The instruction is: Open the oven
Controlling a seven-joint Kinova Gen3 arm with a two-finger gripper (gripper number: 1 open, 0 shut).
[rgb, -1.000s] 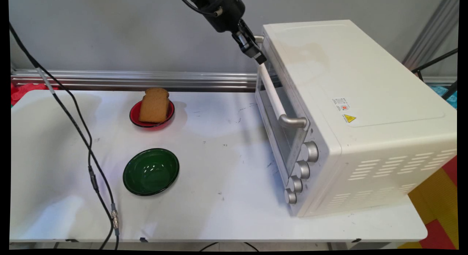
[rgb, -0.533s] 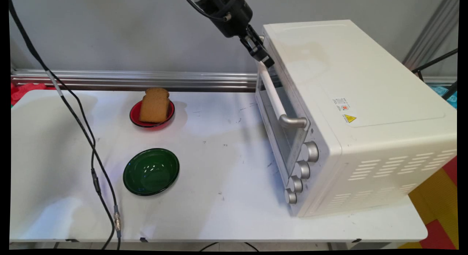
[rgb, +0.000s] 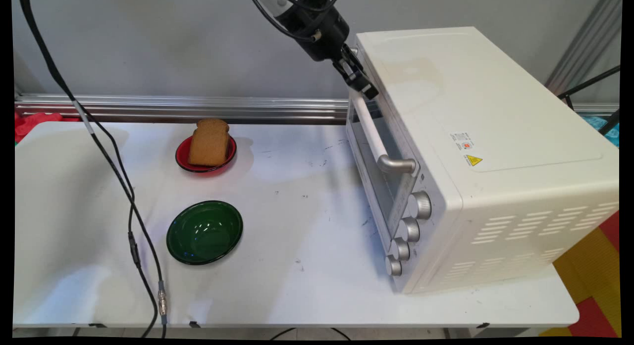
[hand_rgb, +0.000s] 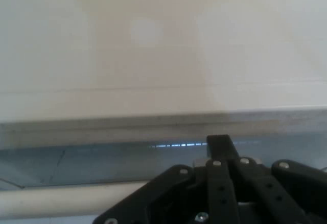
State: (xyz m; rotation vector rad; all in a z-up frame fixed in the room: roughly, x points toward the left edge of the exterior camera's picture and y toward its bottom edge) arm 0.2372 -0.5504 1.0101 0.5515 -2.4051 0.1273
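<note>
Gripper (rgb: 369, 91) at the far end of the oven's (rgb: 475, 152) door handle (rgb: 369, 129), by the top front edge. Fingers: cannot tell if parted or clenched. Door closed. On the surface (rgb: 297, 266): bread (rgb: 209, 142) on a red plate (rgb: 183, 159), green bowl (rgb: 204, 232) nearer.

A matte black two-finger pincer (rgb: 365, 90) ends a rounded black wrist housing (rgb: 317, 25) with a small silver fitting on its side. Above the pincer, thin black cables (rgb: 277, 11) loop around the housing. Far to its left, a long black cable with silver connectors (rgb: 162, 299) hangs. In the hand view, black linkage bars (hand_rgb: 225, 193) carry small silver screws.
</note>
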